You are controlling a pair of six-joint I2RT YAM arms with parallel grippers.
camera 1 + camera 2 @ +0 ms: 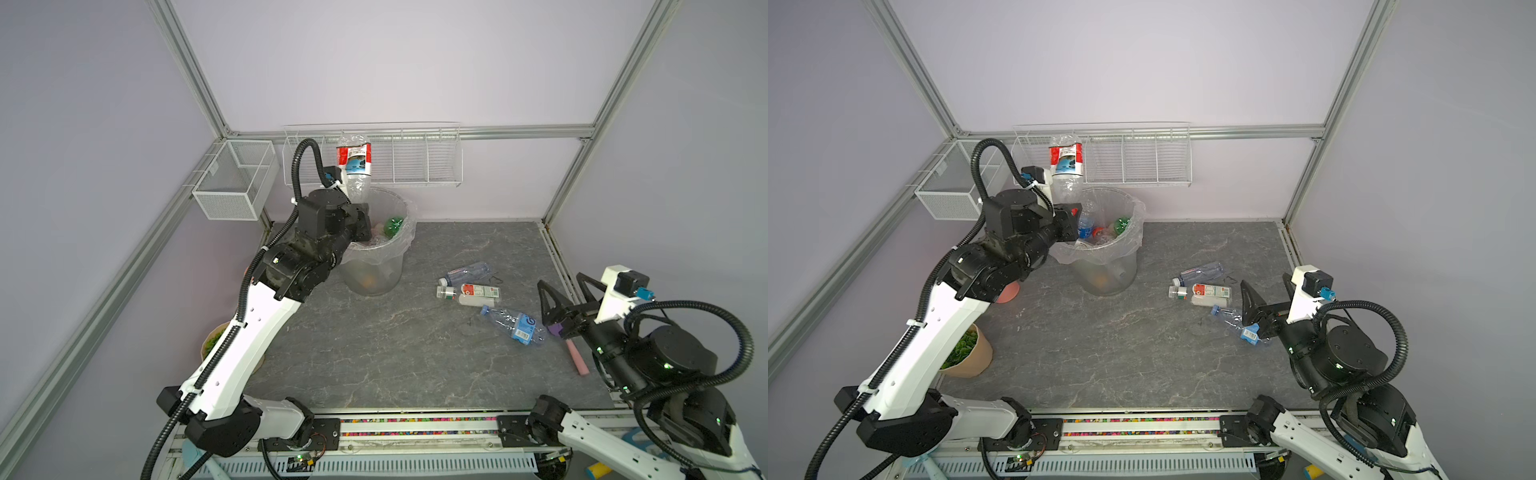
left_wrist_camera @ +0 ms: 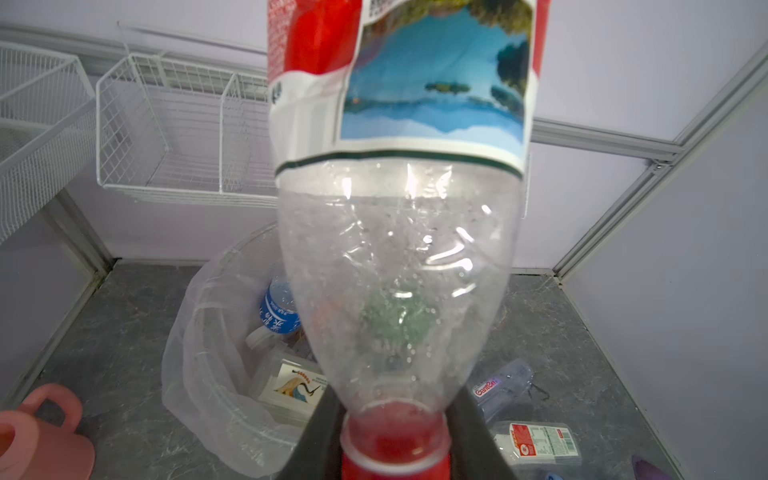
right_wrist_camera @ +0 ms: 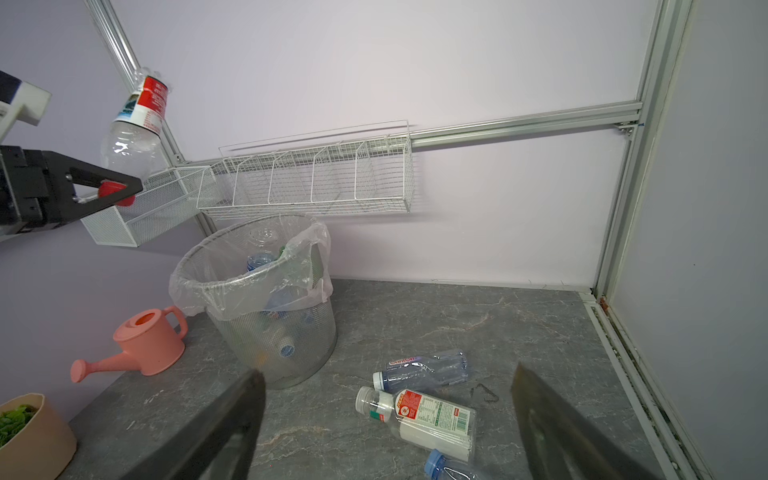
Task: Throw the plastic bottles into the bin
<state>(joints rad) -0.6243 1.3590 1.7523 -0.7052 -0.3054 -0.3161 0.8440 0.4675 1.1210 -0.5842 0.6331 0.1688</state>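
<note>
My left gripper (image 2: 395, 436) is shut on the red cap of a clear plastic bottle (image 1: 354, 166) with a red, white and blue label. It holds the bottle bottom-up, over the near-left rim of the bin (image 1: 374, 274), a grey bucket lined with a clear bag. The bin holds several bottles. Three bottles lie on the table at the right: a clear one (image 1: 467, 272), a white-filled one (image 1: 473, 293) with a red and green label, and a crumpled blue-capped one (image 1: 515, 326). My right gripper (image 1: 565, 297) hangs open just right of them, holding nothing.
A pink watering can (image 3: 145, 340) stands left of the bin, and a beige plant pot (image 1: 971, 353) is nearer the front left. White wire baskets (image 1: 415, 162) and a mesh basket (image 1: 235, 178) hang on the back walls. A pink stick (image 1: 577, 359) lies under the right arm.
</note>
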